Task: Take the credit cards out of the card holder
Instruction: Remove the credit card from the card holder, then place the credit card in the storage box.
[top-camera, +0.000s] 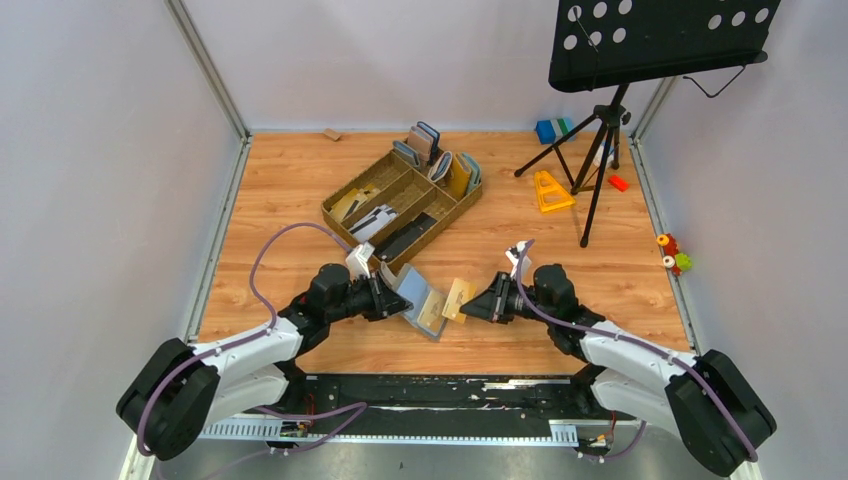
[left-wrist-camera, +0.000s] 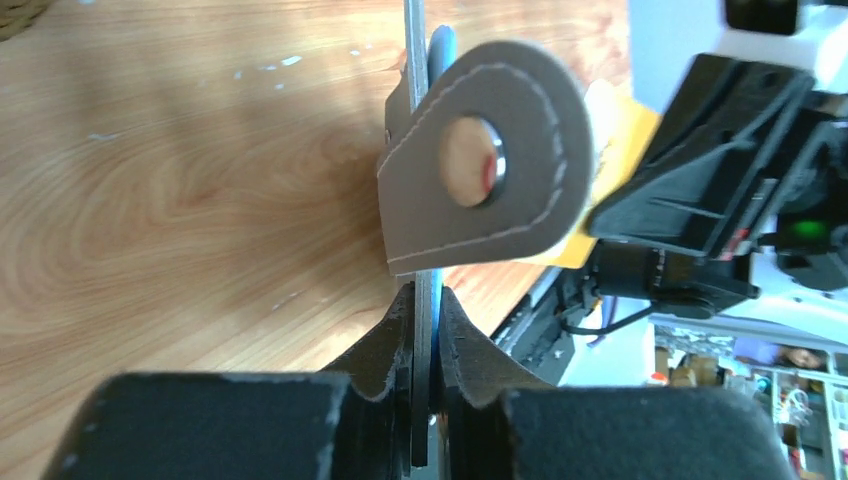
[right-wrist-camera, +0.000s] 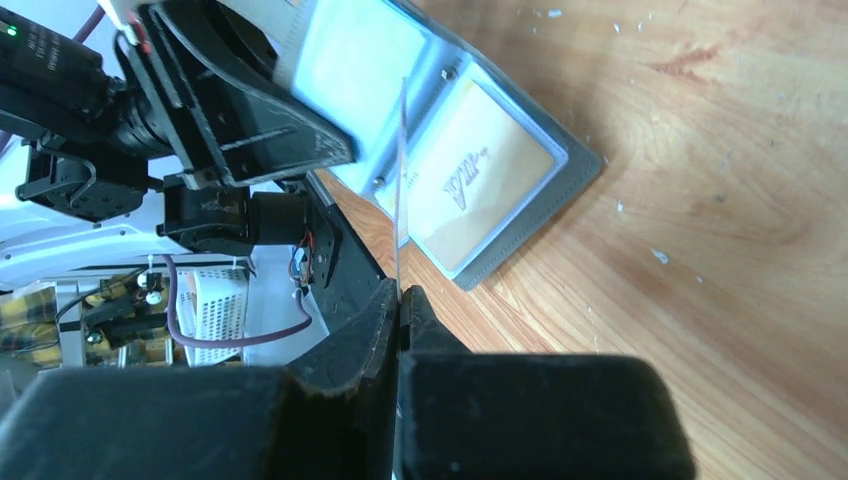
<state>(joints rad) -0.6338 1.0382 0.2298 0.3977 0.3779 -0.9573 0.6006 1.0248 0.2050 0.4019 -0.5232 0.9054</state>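
The grey card holder (top-camera: 421, 302) is open and tilted up off the wooden table. My left gripper (top-camera: 393, 298) is shut on its edge; the left wrist view shows both jaws clamped on the thin grey edge (left-wrist-camera: 424, 296), with the holder's snap tab (left-wrist-camera: 520, 190) just beyond. My right gripper (top-camera: 472, 310) is shut on a tan credit card (top-camera: 458, 297), held just right of the holder. The right wrist view shows that card edge-on (right-wrist-camera: 401, 180) between the jaws (right-wrist-camera: 399, 292). Another yellow card (right-wrist-camera: 480, 180) sits in a slot of the holder (right-wrist-camera: 578, 165).
A brown compartment tray (top-camera: 352, 190) with upright wallets (top-camera: 440, 160) stands behind the grippers. A music stand's tripod (top-camera: 600, 150), a yellow triangle (top-camera: 550, 190), a blue block (top-camera: 548, 130), a red piece (top-camera: 618, 182) and small toys (top-camera: 672, 252) are at the right back.
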